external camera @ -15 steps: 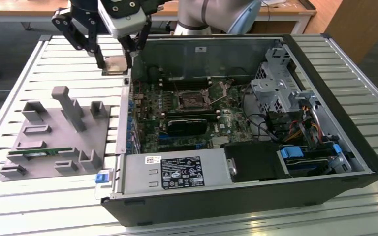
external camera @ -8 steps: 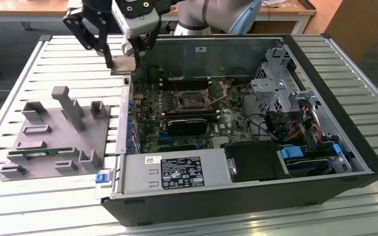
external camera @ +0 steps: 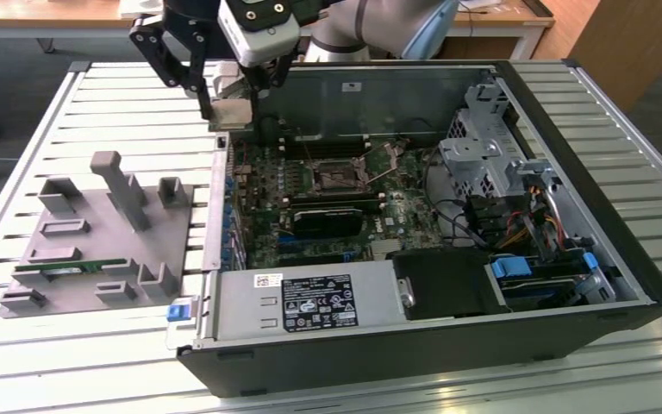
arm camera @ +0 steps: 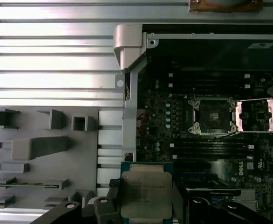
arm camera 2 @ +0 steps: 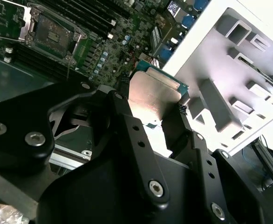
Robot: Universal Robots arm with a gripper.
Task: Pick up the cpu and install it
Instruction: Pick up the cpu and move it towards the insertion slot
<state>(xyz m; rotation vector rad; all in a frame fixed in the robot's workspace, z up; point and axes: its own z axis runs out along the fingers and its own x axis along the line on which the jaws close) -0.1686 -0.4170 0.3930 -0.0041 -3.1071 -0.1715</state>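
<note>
My gripper (external camera: 230, 110) is shut on the cpu (external camera: 228, 116), a flat square chip with a silver-grey metal top, and holds it in the air over the open computer case's wall on the exterior view's left. Both wrist views show the black fingers (arm camera 2: 120, 114) clamping the cpu (arm camera 2: 153, 93) by two opposite edges, with the cpu (arm camera: 146, 191) facing up between the pads (arm camera: 112, 203). The empty cpu socket (external camera: 337, 177) lies on the motherboard inside the case. Its load plate (arm camera: 257, 115) is swung open beside the socket (arm camera: 212, 115).
A grey fixture tray (external camera: 90, 241) with upright posts lies on the slatted table on the exterior view's left, with a green memory stick (external camera: 72, 269) in it. Inside the case are a black block (external camera: 331, 217), a power supply (external camera: 302, 302), drive cages (external camera: 481, 155) and cables (external camera: 538, 228).
</note>
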